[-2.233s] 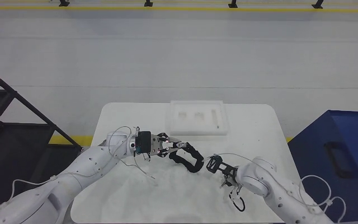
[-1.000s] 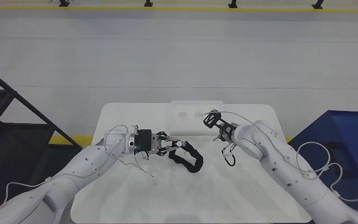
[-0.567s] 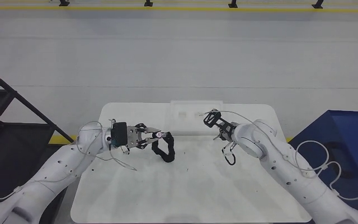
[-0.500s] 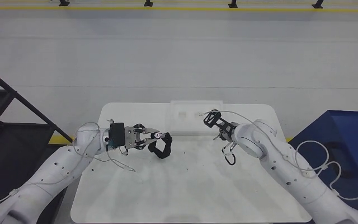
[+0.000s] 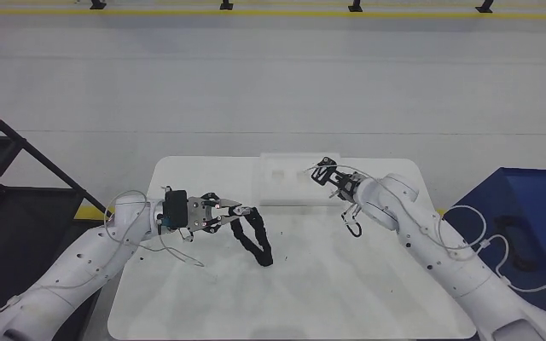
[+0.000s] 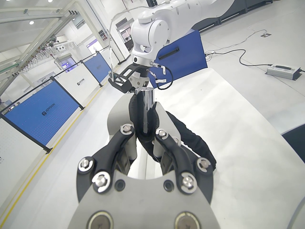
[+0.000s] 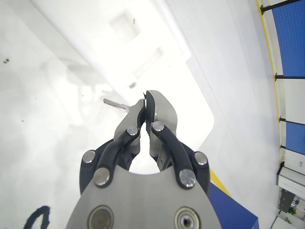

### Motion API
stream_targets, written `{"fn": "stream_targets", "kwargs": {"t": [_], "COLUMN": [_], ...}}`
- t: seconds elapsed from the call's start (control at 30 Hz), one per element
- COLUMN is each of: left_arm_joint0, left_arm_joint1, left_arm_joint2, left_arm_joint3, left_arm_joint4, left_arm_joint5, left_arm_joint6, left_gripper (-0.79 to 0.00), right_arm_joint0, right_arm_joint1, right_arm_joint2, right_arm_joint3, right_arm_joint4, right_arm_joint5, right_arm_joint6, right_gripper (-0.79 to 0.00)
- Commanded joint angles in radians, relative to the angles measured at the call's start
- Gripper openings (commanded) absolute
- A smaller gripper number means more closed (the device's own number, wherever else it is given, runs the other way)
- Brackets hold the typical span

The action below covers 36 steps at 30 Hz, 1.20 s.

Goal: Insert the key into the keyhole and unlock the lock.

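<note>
At left-centre of the top view, the left jaws are clamped on the black cable lock (image 5: 254, 239) just behind its chrome cylinder (image 6: 145, 98). The rest of the cable trails down toward the surface (image 5: 341, 281), and that loose weight could twist the cylinder in the grip and swing the keyhole off line. Right of centre, above the white foam tray (image 5: 286, 198) and well apart from the lock, the right jaws are pinched shut on the head of the key (image 7: 114, 104), whose blade juts sideways from the very tips; with so little held, off-axis contact could pivot the key or knock it free.
</note>
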Motion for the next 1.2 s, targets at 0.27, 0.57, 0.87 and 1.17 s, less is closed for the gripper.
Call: {"fn": "stream_targets", "kwargs": {"t": [0.27,0.57,0.87,1.17], "left_arm_joint0": [0.000,0.000,0.000,0.000], "left_arm_joint1": [0.000,0.000,0.000,0.000], "left_arm_joint2": [0.000,0.000,0.000,0.000], "left_arm_joint3": [0.000,0.000,0.000,0.000], "left_arm_joint4": [0.000,0.000,0.000,0.000], "left_arm_joint5": [0.000,0.000,0.000,0.000], "left_arm_joint6": [0.000,0.000,0.000,0.000], "left_gripper": [-0.785,-0.785,-0.785,-0.785], "right_arm_joint0": [0.150,0.204,0.233,0.252], "right_arm_joint1": [-0.112,-0.172,-0.216,-0.245], "right_arm_joint2": [-0.093,-0.116,-0.125,-0.125], "right_arm_joint3": [0.342,0.517,0.638,0.713], "right_arm_joint4": [0.201,0.265,0.305,0.308], "right_arm_joint5": [-0.014,0.051,0.049,0.054], "right_arm_joint6": [0.009,0.032,0.021,0.008], "right_gripper": [-0.785,-0.785,-0.785,-0.782]}}
